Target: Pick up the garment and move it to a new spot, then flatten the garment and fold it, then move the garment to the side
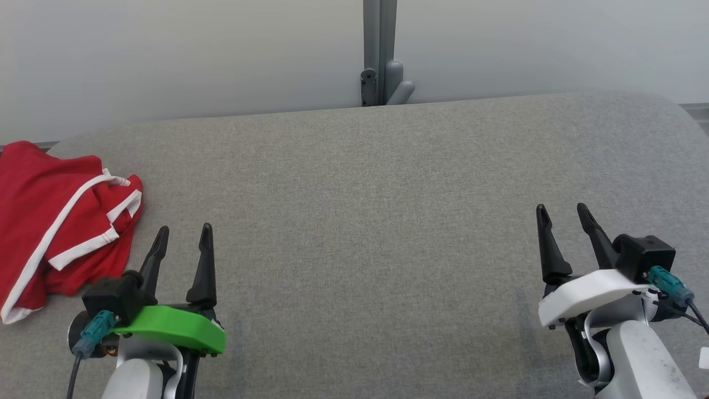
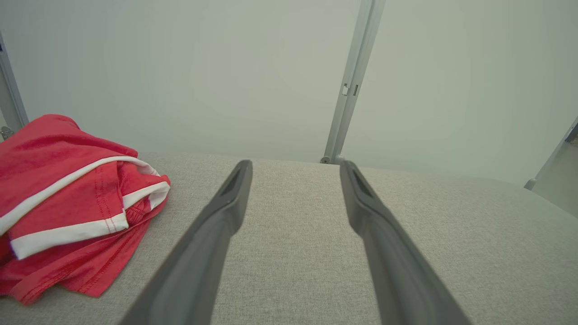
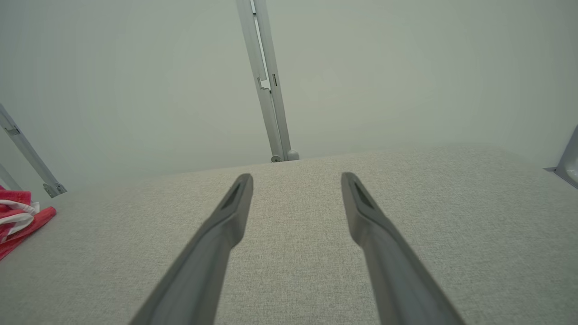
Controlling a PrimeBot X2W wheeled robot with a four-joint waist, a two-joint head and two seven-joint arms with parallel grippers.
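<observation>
Head view puts the left gripper [image 1: 185, 228] low on the robot's left. Its two dark fingers are spread wide with nothing between them, and their tips point away from the robot over the grey fabric surface [image 1: 360, 221]. Behind the fingers a green bracket [image 1: 171, 327] caps the wrist, with a teal plug [image 1: 94, 330] on its outer side.

Just outward of this gripper, to its left and slightly ahead of the fingertips, lies the garment [image 1: 61, 221]. It is a crumpled red heap with white bands, and it runs past the left edge of the view. It is near the left finger but apart from it. The left wrist view shows a strip of bare fabric between that finger and the closest red fold.

The right gripper [image 1: 561, 208] sits low on the robot's right, fingers likewise parted wide and empty above the surface. A white bracket [image 1: 587, 293] sits behind them, and a second teal plug [image 1: 667, 282] is on its outer side. The garment is well apart from this gripper, across the surface on its far left. In the right wrist view a small red and white piece of it shows at the left edge.

Ahead of both grippers the surface ends in a rounded far edge. Beyond that edge, roughly between the two grippers, a grey metal post [image 1: 379, 50] stands upright against a pale wall [image 1: 166, 55].
</observation>
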